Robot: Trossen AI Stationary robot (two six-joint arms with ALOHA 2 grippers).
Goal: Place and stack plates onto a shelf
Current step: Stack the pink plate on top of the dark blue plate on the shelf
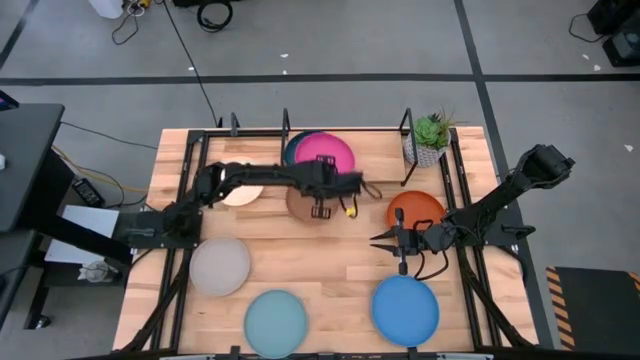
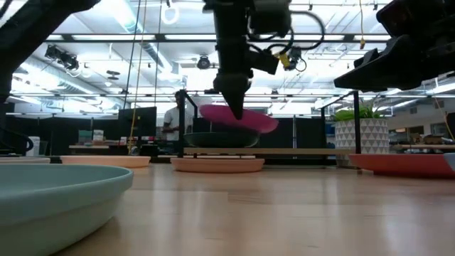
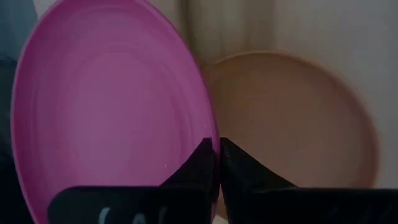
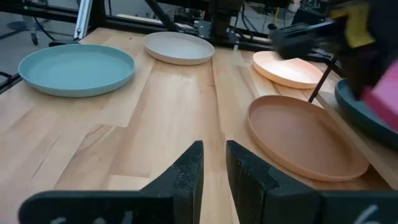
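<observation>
My left gripper (image 1: 335,178) is shut on the magenta plate (image 1: 325,150), which is tilted over the dark teal plate (image 1: 293,150) on the black rod shelf (image 1: 285,118) at the table's far side. The peach-tan plate (image 1: 303,205) lies on the table under the gripper, with the cream plate (image 1: 240,196) to its left. My right gripper (image 1: 383,238) hovers low over bare wood between the orange plate (image 1: 415,210) and the bright blue plate (image 1: 405,305). It is empty, and its fingers stand a narrow gap apart. My left gripper pinches the magenta plate's near rim (image 3: 210,134) between its two fingers, one on the upper face and one underneath. The fingers (image 2: 234,107) come from above, pointing down. The plate (image 2: 238,119) is tilted above the dark teal plate (image 2: 220,139); I cannot tell whether they touch.
The grey plate (image 1: 220,265) and the pale teal plate (image 1: 275,320) lie on the near left of the table. A small potted plant (image 1: 430,135) stands at the far right beside the shelf's post. A person (image 2: 173,121) stands in the room behind.
</observation>
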